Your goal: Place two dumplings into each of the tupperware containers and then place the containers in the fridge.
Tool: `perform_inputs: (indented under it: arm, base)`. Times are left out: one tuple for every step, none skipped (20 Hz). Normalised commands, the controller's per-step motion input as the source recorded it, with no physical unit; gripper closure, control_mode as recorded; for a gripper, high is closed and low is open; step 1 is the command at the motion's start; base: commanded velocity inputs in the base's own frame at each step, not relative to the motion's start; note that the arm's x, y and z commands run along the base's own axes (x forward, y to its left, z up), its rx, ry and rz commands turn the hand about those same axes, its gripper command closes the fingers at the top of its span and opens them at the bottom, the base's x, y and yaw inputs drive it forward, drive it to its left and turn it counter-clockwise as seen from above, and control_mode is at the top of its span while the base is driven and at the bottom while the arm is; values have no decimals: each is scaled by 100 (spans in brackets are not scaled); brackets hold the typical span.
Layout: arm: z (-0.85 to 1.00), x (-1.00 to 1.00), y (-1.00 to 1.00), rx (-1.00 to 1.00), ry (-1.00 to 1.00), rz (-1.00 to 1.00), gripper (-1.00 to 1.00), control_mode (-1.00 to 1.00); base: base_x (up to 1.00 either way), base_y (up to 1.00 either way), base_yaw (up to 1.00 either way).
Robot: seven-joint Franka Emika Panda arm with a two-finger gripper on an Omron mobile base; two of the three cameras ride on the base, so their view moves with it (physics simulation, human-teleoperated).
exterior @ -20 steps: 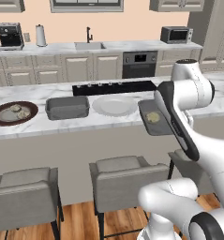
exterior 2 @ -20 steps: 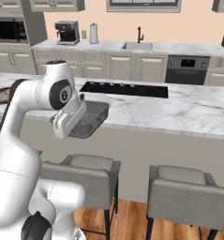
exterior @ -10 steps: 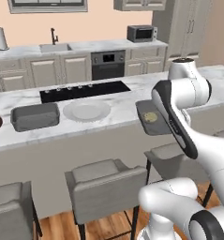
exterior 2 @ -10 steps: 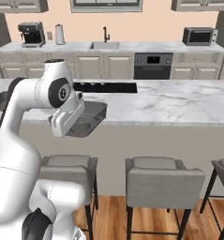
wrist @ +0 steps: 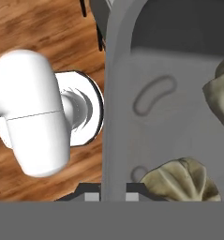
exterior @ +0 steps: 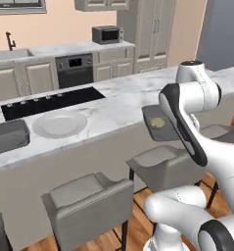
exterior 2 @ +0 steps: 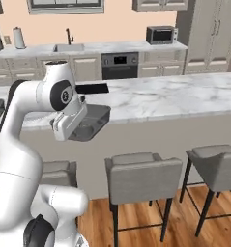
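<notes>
A grey tupperware container point(exterior: 154, 128) hangs in the air just off the island's front edge, and my gripper point(wrist: 112, 193) is shut on its rim point(wrist: 114, 117). In the right base view the same tub point(exterior 2: 91, 124) sticks out beside my hand. Two beige dumplings lie inside it, one near the fingers point(wrist: 182, 182) and one at the far wall point(wrist: 220, 93); one dumpling point(exterior: 157, 122) shows in the left base view. The second grey container point(exterior: 7, 137) rests on the island at the far left, its inside hidden.
A white round plate point(exterior: 59, 124) lies on the marble island point(exterior 2: 175, 99) near a black cooktop point(exterior: 50, 100). Grey bar stools point(exterior 2: 142, 172) stand along the island's front. A tall grey-blue panel point(exterior: 221, 34) rises at the far right. Below the tub is wooden floor point(wrist: 38, 37).
The whole scene has slid left in both base views, so the base has turned to the right. The tub stays in the shut gripper, same pose.
</notes>
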Motion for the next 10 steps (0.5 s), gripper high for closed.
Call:
perform_inputs:
  arm:
    - [0,0,0,0,0,0,100,100]
    - [0,0,0,0,0,0,100,100]
    - [0,0,0,0,0,0,100,100]
    - [0,0,0,0,0,0,100,100]
    - [0,0,0,0,0,0,100,100]
    - [0,0,0,0,0,0,100,100]
    - [0,0,0,0,0,0,100,100]
    - [0,0,0,0,0,0,100,100]
    - [0,0,0,0,0,0,100,100]
    - [0,0,0,0,0,0,100,100]
  base:
    - [0,-18,-43]
    - [0,-21,-43]
    - [0,-21,-43]
    - [-1,-13,-43]
    - [-1,-21,-44]
    - [0,-22,-47]
    - [0,-17,-48]
    - [0,-24,-49]
    - [0,-42,-59]
    - [0,-49,-62]
